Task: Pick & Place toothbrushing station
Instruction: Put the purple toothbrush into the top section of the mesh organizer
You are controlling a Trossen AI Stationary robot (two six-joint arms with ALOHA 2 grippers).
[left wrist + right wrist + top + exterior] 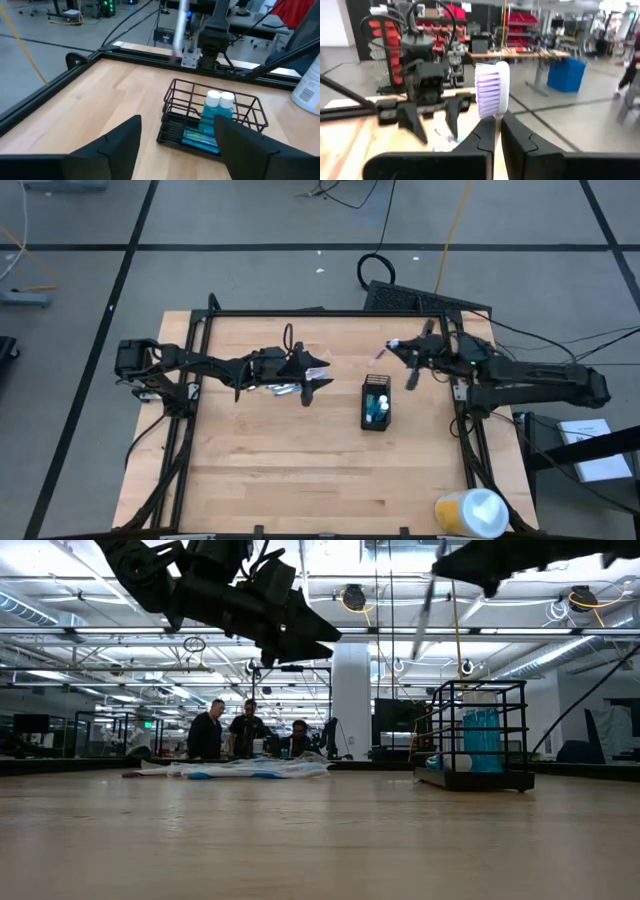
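Your right claw [497,131] is clenched on a toothbrush [492,89], raised near the desk's [300,470] far right corner. Left claw [312,384] hangs released mid-desk above remaining toothbrushes [285,389]. Wire cup [376,403] with tubes [218,104] stands between claws.

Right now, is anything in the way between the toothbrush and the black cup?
Nothing visible. The right gripper holds the toothbrush up above the table, and the wire cup sits apart from it with open space between.
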